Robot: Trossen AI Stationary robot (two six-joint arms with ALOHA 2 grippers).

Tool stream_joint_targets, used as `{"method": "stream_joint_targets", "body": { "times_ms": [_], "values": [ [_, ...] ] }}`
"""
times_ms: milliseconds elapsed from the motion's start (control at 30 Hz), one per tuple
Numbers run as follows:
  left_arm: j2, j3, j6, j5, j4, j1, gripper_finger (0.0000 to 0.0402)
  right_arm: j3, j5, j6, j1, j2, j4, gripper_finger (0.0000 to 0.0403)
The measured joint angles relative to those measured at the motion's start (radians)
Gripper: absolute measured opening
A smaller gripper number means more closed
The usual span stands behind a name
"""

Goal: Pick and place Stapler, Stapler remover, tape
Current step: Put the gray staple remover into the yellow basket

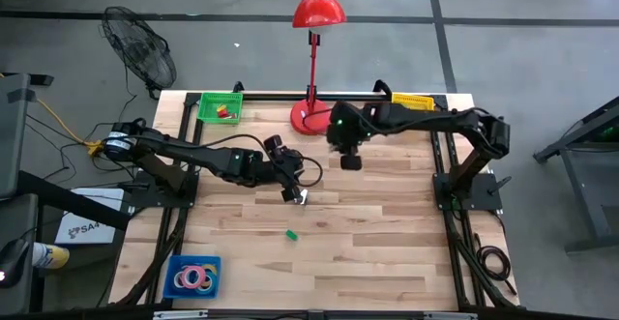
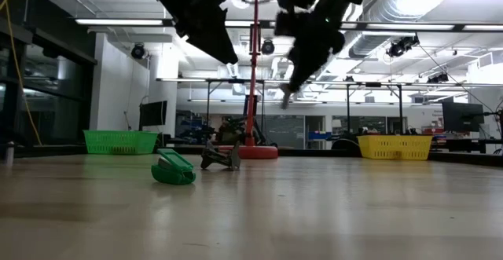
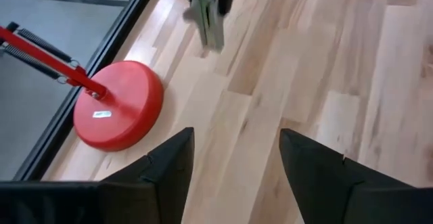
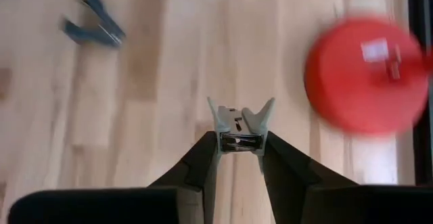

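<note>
My right gripper (image 1: 350, 161) hovers over the table's far middle, near the red lamp base, shut on a pale grey stapler remover (image 4: 240, 124). My left gripper (image 3: 233, 132) is open near the table's centre (image 1: 290, 190) and holds nothing. Just beside it a dark claw-shaped item (image 1: 302, 197) lies on the wood; it also shows in the low view (image 2: 220, 157) and the right wrist view (image 4: 95, 28). A small green stapler (image 1: 290, 234) lies nearer the near edge (image 2: 173, 170). The tape rolls (image 1: 193, 277), pink, yellow and blue, sit in a blue tray at the near left corner. My right gripper pinches the stapler remover's metal middle (image 4: 239, 141) between its two fingertips, with the two pale wings (image 4: 260, 114) sticking out past them. The fingers come from above, slanting down. The remover is lifted clear and hangs below the fingers (image 2: 287, 95).
A red lamp stands with its round base (image 1: 311, 119) at the far edge, next to the right gripper. A green basket (image 1: 221, 105) sits at the far left corner and a yellow basket (image 1: 412, 100) at the far right. Bare wood lies on the near right.
</note>
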Motion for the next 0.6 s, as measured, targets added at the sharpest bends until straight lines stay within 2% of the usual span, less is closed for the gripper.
{"method": "stream_joint_targets", "body": {
  "times_ms": [333,600],
  "values": [
    [0.000,0.000,0.006,-0.027,-0.079,0.002,0.0213,0.000,0.028,0.159,-0.282,0.000,-0.252,0.0084],
    [0.000,0.000,0.056,-0.018,-0.104,0.058,0.0213,0.000,0.064,0.170,-0.545,0.000,-0.305,0.0084]
  ]
}}
